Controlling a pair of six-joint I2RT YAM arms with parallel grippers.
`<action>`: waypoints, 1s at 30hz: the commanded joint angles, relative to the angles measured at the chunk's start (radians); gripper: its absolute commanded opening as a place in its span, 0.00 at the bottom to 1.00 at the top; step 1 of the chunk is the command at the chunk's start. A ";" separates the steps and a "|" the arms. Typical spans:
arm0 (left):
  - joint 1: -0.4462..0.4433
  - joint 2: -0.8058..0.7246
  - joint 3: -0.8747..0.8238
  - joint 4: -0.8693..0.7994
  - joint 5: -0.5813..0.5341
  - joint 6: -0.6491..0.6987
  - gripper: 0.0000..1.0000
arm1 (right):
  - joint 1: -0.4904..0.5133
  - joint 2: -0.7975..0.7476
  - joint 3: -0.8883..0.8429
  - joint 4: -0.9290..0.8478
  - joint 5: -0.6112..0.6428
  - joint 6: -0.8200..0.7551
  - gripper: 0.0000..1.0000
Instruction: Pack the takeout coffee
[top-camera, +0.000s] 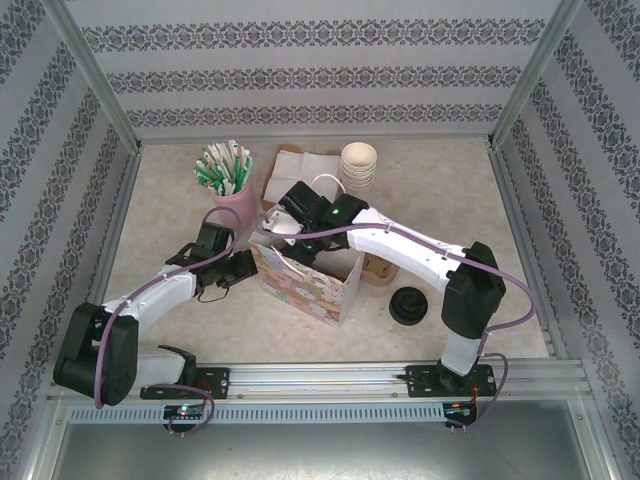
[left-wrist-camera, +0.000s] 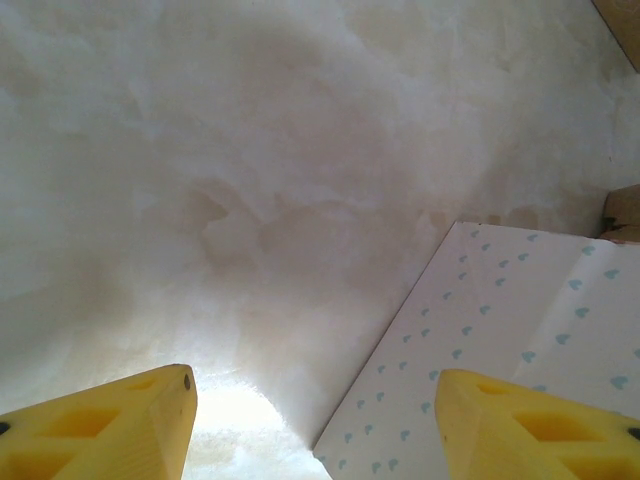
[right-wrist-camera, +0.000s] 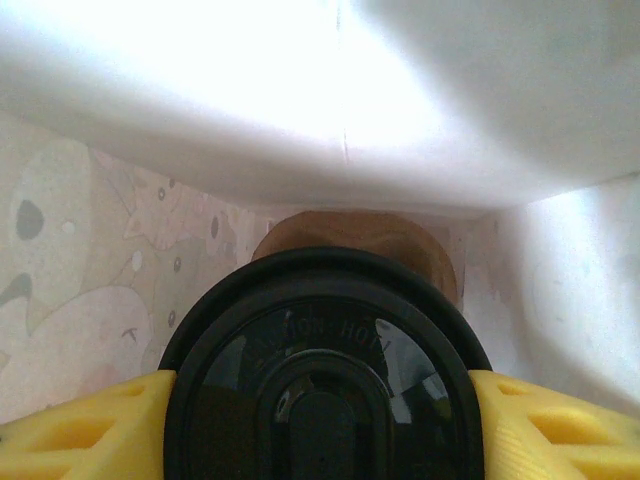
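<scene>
Left gripper (left-wrist-camera: 315, 400) held low, jaws apart and empty; right gripper (right-wrist-camera: 320, 425) extended forward, clamped on the takeout coffee (right-wrist-camera: 320, 360).

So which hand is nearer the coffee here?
Right. The right hand grips the coffee down inside the bag. The left hand hangs open outside the bag, on its left side, above the table.

Black-lidded takeout coffee (right-wrist-camera: 325, 390); pastel-print bag (top-camera: 300, 285); pink straw holder (top-camera: 237, 205).
</scene>
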 joint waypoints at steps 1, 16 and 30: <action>0.012 -0.005 -0.006 0.026 0.007 0.012 0.65 | 0.012 0.050 -0.069 -0.068 -0.001 -0.007 0.55; 0.012 -0.021 0.005 -0.003 -0.005 0.012 0.65 | 0.012 -0.100 -0.134 0.061 -0.024 0.041 0.54; 0.011 -0.017 0.011 -0.007 -0.010 0.007 0.65 | 0.005 -0.185 -0.200 0.204 -0.033 0.061 0.54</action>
